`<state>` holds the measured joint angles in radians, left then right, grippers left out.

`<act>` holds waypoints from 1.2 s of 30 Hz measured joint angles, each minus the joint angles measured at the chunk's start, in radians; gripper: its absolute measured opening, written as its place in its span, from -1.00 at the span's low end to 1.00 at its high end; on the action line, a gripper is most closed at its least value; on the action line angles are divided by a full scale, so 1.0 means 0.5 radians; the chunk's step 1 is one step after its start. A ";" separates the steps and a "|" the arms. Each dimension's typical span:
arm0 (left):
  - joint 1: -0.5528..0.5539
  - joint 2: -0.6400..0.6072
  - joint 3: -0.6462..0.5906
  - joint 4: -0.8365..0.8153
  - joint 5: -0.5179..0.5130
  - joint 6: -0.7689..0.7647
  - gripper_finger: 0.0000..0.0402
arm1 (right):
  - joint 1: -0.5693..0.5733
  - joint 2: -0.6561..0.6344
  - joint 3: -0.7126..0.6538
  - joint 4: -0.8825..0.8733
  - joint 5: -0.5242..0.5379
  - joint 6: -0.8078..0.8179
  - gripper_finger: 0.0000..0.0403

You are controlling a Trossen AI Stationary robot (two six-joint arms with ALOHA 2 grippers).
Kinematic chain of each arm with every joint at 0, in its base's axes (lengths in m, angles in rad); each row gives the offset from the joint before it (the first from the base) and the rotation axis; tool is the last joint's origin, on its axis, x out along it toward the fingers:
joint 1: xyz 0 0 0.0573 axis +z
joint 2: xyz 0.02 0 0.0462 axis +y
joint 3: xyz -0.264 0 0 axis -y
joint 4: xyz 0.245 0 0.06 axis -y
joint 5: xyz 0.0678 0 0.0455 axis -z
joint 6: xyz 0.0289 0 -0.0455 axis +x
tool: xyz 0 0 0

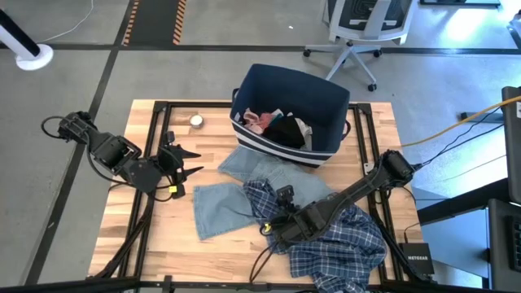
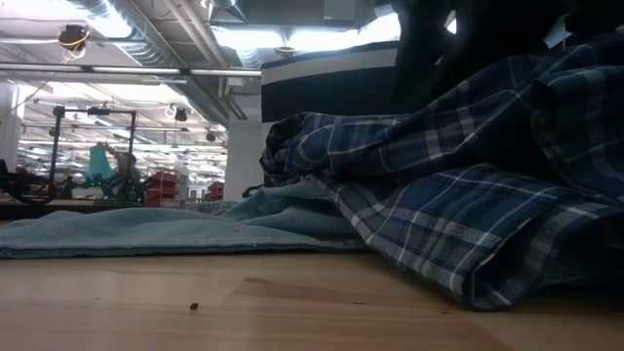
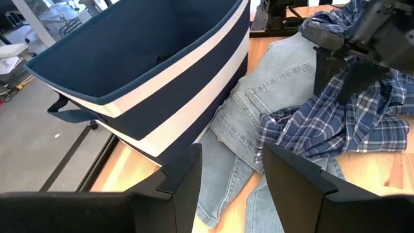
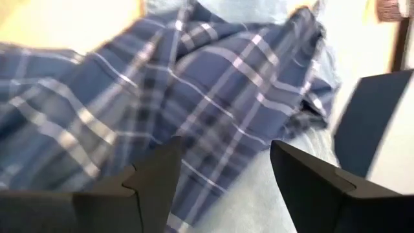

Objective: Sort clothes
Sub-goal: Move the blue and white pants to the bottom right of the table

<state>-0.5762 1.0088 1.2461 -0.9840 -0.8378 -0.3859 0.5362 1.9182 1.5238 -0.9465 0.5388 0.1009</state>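
The right tool [image 1: 273,225] hangs low over the plaid shirt [image 1: 342,240], its fingers [image 4: 155,178] spread apart with the cloth beneath them and nothing gripped. The left tool [image 1: 186,163] waits at the left side of the counter [image 1: 155,236], fingers [image 3: 187,175] also released, pointing toward the bin [image 1: 293,110].

A small round silvery object [image 1: 196,121] sits on the counter left of the bin. An office chair [image 1: 362,28] stands on the floor beyond the far edge.

The shirt is blue with white checks, crumpled in a heap at the near right, overlapping the light blue denim [image 1: 224,207] that lies spread flat across the middle, reaching up to the bin's striped wall.

The navy bin with white stripes stands at the far centre; inside lie pink [image 1: 259,120], black [image 1: 286,130] and white pieces [image 1: 304,127].
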 joint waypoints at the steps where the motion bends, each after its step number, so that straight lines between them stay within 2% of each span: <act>1: 0.000 0.000 0.000 0.001 0.000 0.000 -0.21 | 0.000 0.003 0.000 0.024 -0.027 0.001 0.25; 5: 0.000 0.000 0.000 0.000 0.001 0.000 -0.21 | 0.002 0.051 0.000 0.068 -0.176 0.011 0.25; 12: 0.000 0.000 0.000 0.001 0.001 -0.001 -0.21 | 0.027 0.171 0.000 0.082 -0.619 0.169 0.25; 22: 0.000 0.000 0.000 0.001 0.000 -0.017 -0.21 | 0.368 0.155 0.001 0.012 -0.724 0.588 0.25; 31: 0.000 0.000 0.000 0.001 0.000 -0.022 -0.21 | 0.643 0.155 0.001 -0.239 -1.029 1.172 0.25; 36: 0.000 0.000 0.000 0.001 0.000 -0.022 -0.21 | 0.703 0.144 0.065 -0.275 -1.168 1.354 0.25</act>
<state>-0.5762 1.0088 1.2461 -0.9836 -0.8379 -0.3966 0.8876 1.9901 1.5564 -1.0840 -0.0453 0.7776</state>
